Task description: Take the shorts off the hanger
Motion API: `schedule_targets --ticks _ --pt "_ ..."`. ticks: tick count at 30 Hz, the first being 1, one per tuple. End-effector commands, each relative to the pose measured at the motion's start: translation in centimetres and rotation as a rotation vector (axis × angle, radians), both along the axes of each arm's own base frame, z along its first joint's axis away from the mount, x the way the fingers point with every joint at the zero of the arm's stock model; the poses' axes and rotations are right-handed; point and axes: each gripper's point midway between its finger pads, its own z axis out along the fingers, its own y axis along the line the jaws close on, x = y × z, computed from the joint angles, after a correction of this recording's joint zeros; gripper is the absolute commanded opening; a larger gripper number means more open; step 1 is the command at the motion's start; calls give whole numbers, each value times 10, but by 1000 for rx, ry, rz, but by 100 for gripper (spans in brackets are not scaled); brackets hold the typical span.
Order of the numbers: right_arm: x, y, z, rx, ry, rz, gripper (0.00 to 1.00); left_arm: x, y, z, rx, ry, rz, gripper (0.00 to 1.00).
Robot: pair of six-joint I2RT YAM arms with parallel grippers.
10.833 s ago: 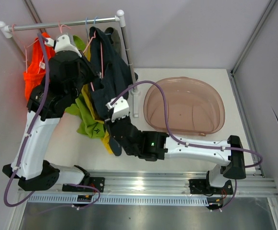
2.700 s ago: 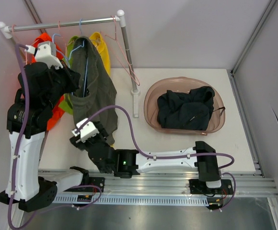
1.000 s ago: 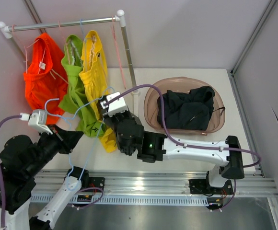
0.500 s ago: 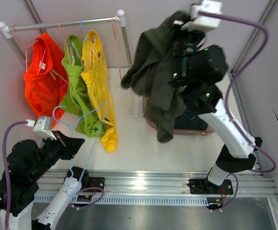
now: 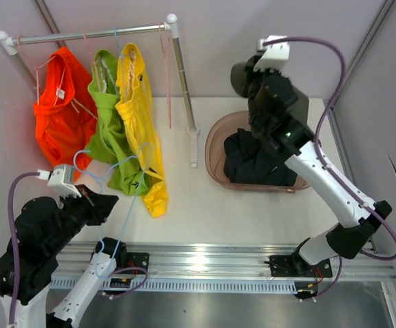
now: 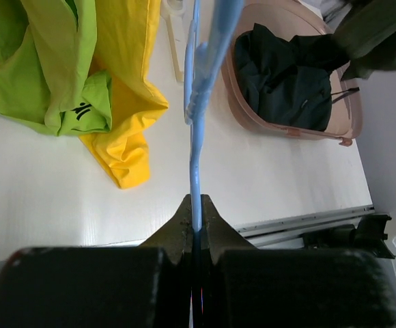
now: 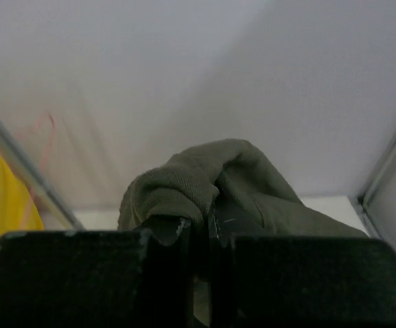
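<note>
Orange shorts (image 5: pixel 60 109), lime green shorts (image 5: pixel 108 133) and yellow shorts (image 5: pixel 140 113) hang on the rail (image 5: pixel 89 31). Black shorts (image 5: pixel 263 158) lie in the pink basin (image 5: pixel 214 140). My right gripper (image 7: pixel 196 229) is shut on the dark olive shorts (image 7: pixel 211 181), held high over the basin. In the top view my right gripper (image 5: pixel 244 78) and arm hide most of them. They show at the upper right of the left wrist view (image 6: pixel 382 34). My left gripper (image 6: pixel 196 215) is shut on an empty blue hanger (image 6: pixel 198 116), low at the front left (image 5: pixel 97 202).
The rail's white post (image 5: pixel 184 89) stands between the hanging shorts and the basin. An empty pink hanger (image 5: pixel 164 75) hangs by the post. A metal track (image 5: pixel 205 263) runs along the near table edge. Walls close in the back and right side.
The olive shorts came off the blue hanger and my right arm carried them up and right. Since half a second ago they have dropped lower over the basin. My left arm moved down and toward the front.
</note>
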Motion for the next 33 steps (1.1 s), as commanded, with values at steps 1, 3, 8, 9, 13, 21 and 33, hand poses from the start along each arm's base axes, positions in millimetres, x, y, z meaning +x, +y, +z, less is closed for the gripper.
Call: schedule_targets --ticks 1,3,8,9,13,21,33 --pt "-7 11 -45 112 27 92 0 26 1 15 15 -41 36 0" --pt "-11 8 -70 129 57 103 0 31 2 28 20 -73 44 0" --pt "-16 -6 -174 141 209 71 0 60 7 47 71 -91 93 0" --pt "-17 -10 -191 148 235 65 0 65 8 52 78 -102 103 0" --pt "-23 -35 -282 216 393 -20 0 97 13 77 131 -144 156 0" --pt "-55 -62 -406 270 775 -102 99 196 6 104 271 -119 200 0" --pt "-146 -52 -377 360 683 84 99 296 -24 151 275 -226 180 0"
